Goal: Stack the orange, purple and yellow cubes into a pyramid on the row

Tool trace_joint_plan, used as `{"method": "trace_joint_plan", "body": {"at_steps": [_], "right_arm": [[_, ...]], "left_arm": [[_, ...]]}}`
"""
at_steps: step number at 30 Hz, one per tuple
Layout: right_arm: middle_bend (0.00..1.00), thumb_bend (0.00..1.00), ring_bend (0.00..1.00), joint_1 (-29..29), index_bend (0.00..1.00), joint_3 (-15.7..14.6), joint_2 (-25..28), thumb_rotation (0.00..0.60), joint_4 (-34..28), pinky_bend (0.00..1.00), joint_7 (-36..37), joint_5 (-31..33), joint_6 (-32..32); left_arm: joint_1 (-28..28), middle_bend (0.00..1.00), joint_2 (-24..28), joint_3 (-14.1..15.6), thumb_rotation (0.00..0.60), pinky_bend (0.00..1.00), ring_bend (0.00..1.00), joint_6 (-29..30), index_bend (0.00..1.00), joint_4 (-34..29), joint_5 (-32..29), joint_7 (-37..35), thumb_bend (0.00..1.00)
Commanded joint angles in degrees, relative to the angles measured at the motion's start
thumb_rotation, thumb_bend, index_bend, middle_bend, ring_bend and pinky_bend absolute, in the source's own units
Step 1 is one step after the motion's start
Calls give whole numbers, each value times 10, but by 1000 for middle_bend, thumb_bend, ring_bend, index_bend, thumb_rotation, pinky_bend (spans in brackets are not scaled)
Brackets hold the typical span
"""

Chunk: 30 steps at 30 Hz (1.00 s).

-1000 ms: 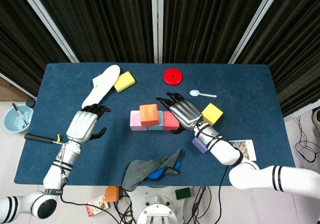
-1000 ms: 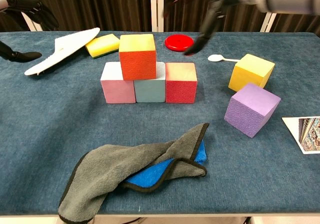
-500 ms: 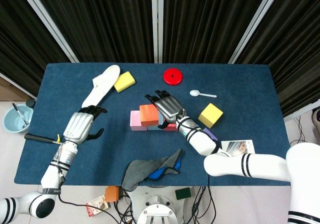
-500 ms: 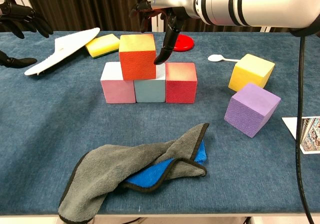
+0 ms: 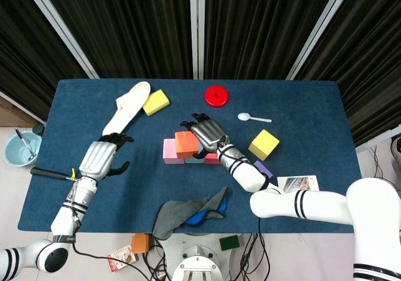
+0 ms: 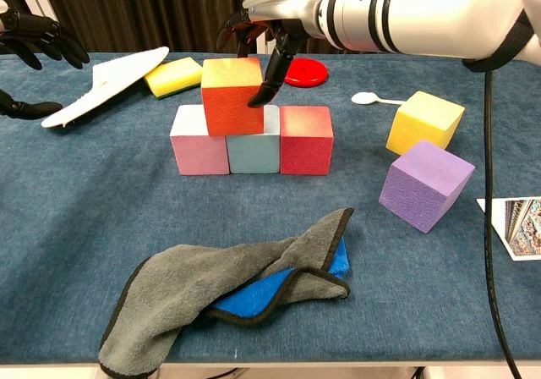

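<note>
Orange foam cube (image 6: 232, 96) sitting on top of the row of pink, pale teal and red cubes (image 6: 252, 139), astride the pink and teal ones. Right hand (image 6: 269, 25) poised over its right edge, fingers spread, one dark fingertip (image 6: 256, 101) touching the cube's right face; nothing gripped. Same right hand (image 5: 208, 133) seen from above covering the row's middle and right end. Purple cube (image 6: 425, 184) lying tilted on the blue cloth-covered table (image 6: 76, 210), well right of the row, with yellow cube (image 6: 424, 122) just behind it. Left hand (image 5: 100, 158) hovering over the table's left part, fingers loosely curled and apart, holding nothing; only dark fingertips (image 6: 51, 38) visible at the chest view's left edge. Elsewhere: white shoe insole (image 6: 103, 84) and yellow sponge (image 6: 173, 76) at back left, red round lid (image 6: 305, 71), white plastic spoon (image 6: 375, 99), crumpled grey and blue cloth (image 6: 228, 287) at front.
</note>
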Motion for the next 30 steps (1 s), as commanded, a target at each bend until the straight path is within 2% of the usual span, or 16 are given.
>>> {"method": "trace_joint_plan", "body": {"at_steps": [1, 7, 17, 30], "right_arm": [[307, 176, 66, -2, 235, 0, -3, 600, 0, 122, 6, -6, 4], [336, 176, 84, -15, 276, 1, -6, 600, -10, 137, 23, -37, 30], [353, 179, 95, -22, 296, 8, -22, 600, -4, 145, 38, -50, 47], [345, 180, 95, -15, 296, 9, -34, 600, 12, 145, 29, -35, 36]], "left_arm": [[1, 260, 1, -1, 600, 252, 219, -2, 271, 0, 1, -1, 278], [4, 259, 1, -4, 600, 245, 219, -7, 270, 1, 4, -3, 278], [9, 258, 1, -7, 600, 243, 219, -10, 269, 5, 8, -9, 278], [14, 255, 1, -10, 600, 241, 219, -17, 267, 10, 11, -17, 278]]}}
